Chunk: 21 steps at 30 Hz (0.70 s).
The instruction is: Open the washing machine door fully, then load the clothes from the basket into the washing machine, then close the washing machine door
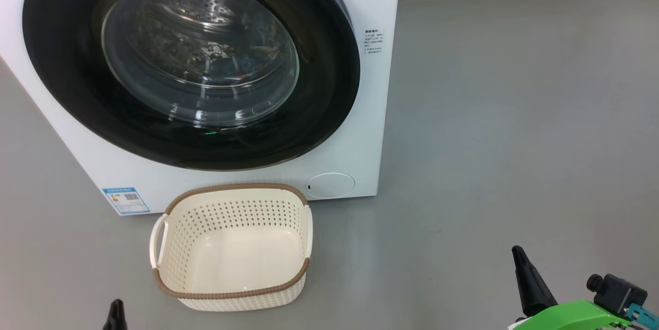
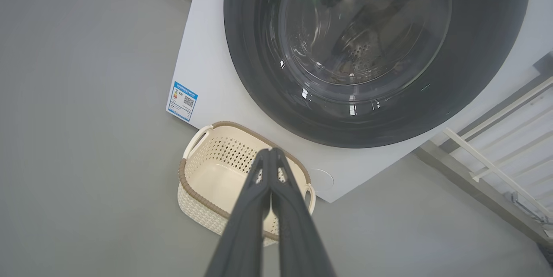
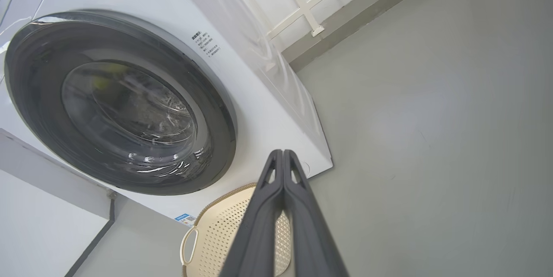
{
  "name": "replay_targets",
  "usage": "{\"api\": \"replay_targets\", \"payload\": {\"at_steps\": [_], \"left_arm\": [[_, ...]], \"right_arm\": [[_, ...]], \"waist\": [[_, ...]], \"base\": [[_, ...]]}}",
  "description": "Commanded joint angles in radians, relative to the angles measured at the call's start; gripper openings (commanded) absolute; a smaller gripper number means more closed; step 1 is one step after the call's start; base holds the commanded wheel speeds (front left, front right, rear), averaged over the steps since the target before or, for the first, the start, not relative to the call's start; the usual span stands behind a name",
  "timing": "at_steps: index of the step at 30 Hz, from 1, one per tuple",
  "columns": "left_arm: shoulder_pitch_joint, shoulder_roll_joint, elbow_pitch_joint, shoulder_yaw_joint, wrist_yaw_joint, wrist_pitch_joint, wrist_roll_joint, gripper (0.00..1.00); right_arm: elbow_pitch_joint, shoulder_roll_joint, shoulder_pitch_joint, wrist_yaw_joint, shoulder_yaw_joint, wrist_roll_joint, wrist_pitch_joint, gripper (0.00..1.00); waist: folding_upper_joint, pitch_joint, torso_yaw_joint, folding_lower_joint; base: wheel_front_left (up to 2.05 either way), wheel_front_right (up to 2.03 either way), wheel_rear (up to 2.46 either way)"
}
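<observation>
The door (image 1: 62,72) is found shut. The basket (image 1: 231,295) is set just before the washer (image 1: 360,155). Jaws of the left gripper (image 2: 271,152) and right gripper (image 3: 283,153) are pressed together

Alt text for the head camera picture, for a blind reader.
A white washing machine with its round black-rimmed door shut stands on a grey floor, an empty cream basket in front of it. The dark tips of the left pincer and right pincer show at the bottom edge.
</observation>
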Motion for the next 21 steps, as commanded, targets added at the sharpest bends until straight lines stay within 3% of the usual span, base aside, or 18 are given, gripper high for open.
{"api": "replay_targets", "payload": {"at_steps": [1, 21], "left_arm": [[-0.051, 0.019, -0.017, 0.01, -0.005, 0.005, -0.031, 0.0], [-0.09, 0.021, -0.002, 0.005, -0.008, 0.061, -0.245, 0.0]], "right_arm": [[-0.03, -0.003, -0.043, -0.002, 0.002, 0.03, 0.005, 0.0], [-0.039, -0.004, -0.053, -0.003, -0.015, 0.236, 0.062, 0.0]], "waist": [[-0.0001, 0.0, 0.0, -0.0001], [-0.0001, 0.005, 0.0, -0.0001]], "base": [[0.0, 0.0, 0.0], [0.0, 0.0, 0.0]]}}
